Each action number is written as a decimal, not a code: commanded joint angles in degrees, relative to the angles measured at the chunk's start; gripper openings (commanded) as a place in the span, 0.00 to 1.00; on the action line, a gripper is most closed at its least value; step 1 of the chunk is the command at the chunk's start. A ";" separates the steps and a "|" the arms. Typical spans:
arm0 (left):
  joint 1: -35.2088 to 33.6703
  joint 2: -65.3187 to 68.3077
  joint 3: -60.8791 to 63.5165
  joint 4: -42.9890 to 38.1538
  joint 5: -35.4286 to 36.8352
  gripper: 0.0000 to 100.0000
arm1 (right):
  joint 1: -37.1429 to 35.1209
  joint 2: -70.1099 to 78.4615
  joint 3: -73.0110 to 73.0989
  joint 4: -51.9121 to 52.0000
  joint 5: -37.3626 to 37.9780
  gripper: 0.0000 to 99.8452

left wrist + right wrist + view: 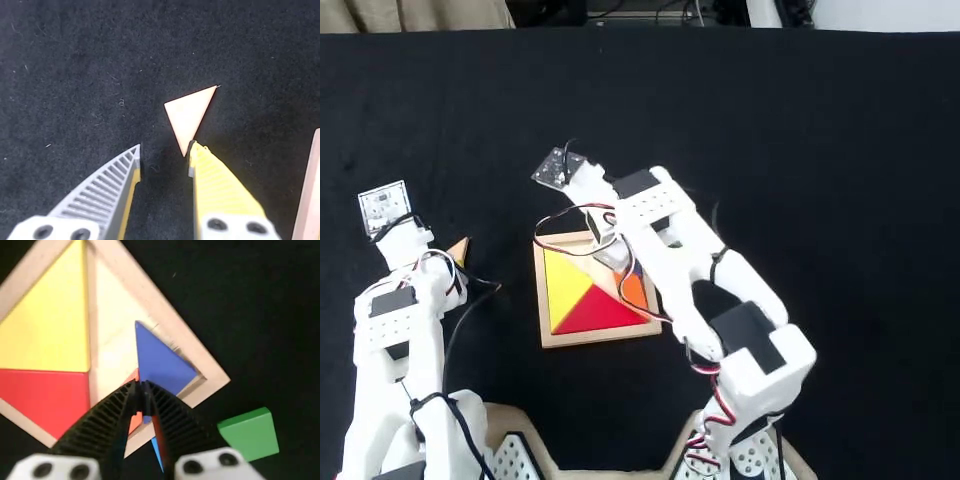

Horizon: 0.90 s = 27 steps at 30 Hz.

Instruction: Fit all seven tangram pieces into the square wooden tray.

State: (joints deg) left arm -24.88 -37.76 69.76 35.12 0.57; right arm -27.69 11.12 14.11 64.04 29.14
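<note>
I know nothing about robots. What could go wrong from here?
1. The right gripper is shut on nothing, its tips at the edge of the blue piece, which lies hard against the rim of the tray. If it is left there, it may catch on the rim and sit tilted instead of flat.
2. The left gripper is open, with one fingertip at a corner of the pale triangle. Closing from there might push the flat piece away rather than grip it.
</note>
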 commanded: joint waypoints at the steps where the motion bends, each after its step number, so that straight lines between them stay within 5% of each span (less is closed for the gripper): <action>1: 0.31 -0.79 -0.40 -1.14 0.18 0.17 | 0.44 -5.05 0.40 -2.02 -2.46 0.01; 7: 0.31 -0.79 -0.40 -1.23 0.18 0.17 | -5.19 -4.09 4.53 -6.59 -2.73 0.01; 20: 0.31 -0.79 -0.40 -1.23 0.18 0.17 | 2.29 3.30 0.84 -6.15 -2.64 0.01; 27: 0.31 -0.79 -0.40 -1.23 0.18 0.17 | -0.26 1.01 -1.36 -1.41 -2.64 0.01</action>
State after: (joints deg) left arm -24.88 -37.76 69.76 35.12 0.57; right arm -27.69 14.81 15.78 60.88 26.77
